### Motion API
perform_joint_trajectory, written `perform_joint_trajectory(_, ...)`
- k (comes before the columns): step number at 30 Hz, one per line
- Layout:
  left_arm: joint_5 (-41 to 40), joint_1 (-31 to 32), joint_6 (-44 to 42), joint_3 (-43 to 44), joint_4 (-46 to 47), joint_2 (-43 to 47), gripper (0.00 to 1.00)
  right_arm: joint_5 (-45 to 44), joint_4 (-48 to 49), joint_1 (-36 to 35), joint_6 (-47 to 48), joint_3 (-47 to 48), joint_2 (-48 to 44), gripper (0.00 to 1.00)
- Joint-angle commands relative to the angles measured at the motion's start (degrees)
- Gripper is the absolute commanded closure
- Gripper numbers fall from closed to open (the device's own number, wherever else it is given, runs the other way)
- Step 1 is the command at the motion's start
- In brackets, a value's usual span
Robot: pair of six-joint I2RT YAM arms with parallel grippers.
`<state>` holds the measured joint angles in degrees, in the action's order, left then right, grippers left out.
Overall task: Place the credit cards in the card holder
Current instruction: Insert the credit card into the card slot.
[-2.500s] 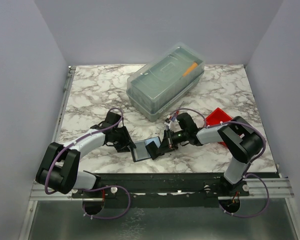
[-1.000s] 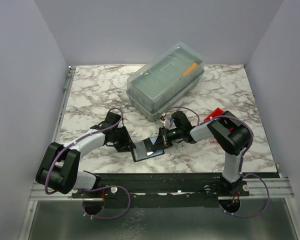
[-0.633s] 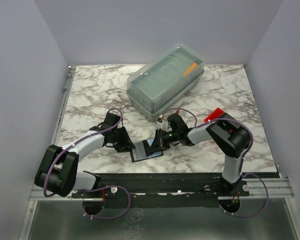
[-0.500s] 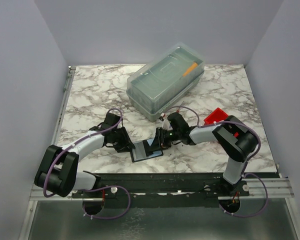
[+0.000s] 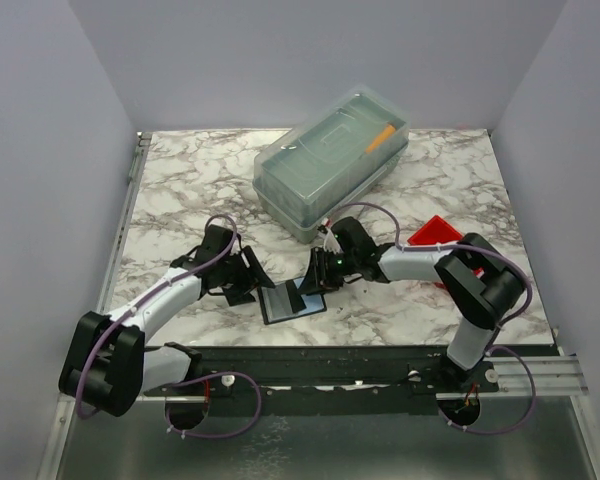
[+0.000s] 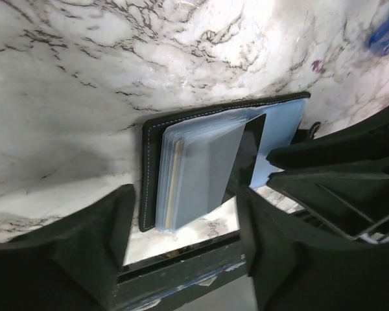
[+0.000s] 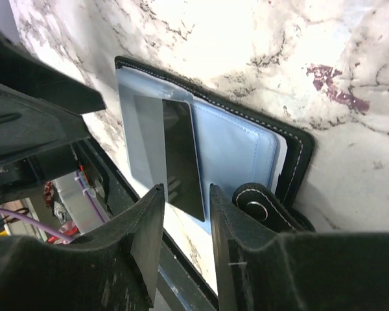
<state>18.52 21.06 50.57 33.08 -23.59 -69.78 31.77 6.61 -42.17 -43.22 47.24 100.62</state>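
The card holder lies open near the table's front edge, its black stitched rim around clear sleeves. A dark credit card sits partly in a sleeve, also seen in the left wrist view as a dark card. A tan card edge shows among the stacked sleeves. My left gripper stands open just left of the holder, nothing between its fingers. My right gripper hovers open at the holder's right side, just off the dark card, near the snap strap.
A large clear lidded box stands behind the grippers. A red bin sits to the right, behind the right arm. The table's front edge and a dark rail run just below the holder. A blue object lies at the left wrist view's top right.
The right gripper brought the dark card to the holder, opened and let go of it. The left gripper opened wider and backed off the holder's left edge.
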Motion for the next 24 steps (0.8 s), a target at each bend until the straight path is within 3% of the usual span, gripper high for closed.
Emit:
perform_joint_trajectory(1,-5.46,-0.86,1.93,0.67,-4.46,3.10,0.43,-2.23,-2.04,-0.93,1.61,2.31,2.47,0.63)
perform_joint_trajectory(4,-6.31,-1.72,2.78,-0.32,-5.18,1.69,0.64,-2.80,-2.63,-1.68,1.83,2.63,3.44,0.63)
perform_joint_trajectory(7,-6.28,-2.07,3.85,-1.78,-4.46,0.01,0.74,-4.10,-3.29,-2.99,1.39,3.18,4.10,0.62)
perform_joint_trajectory(15,-0.29,-1.99,5.38,-5.01,2.19,-5.21,0.85,-4.96,0.95,-9.30,-6.28,6.63,7.01,0.62)
perform_joint_trajectory(20,0.43,-1.94,5.80,-6.24,2.77,-3.03,0.86,-4.91,10.57,-9.95,-13.14,3.78,5.45,0.62)
perform_joint_trajectory(24,0.12,-1.99,5.49,-6.35,2.67,-2.03,0.86,-7.38,5.38,-9.99,-11.46,3.69,3.79,0.62)
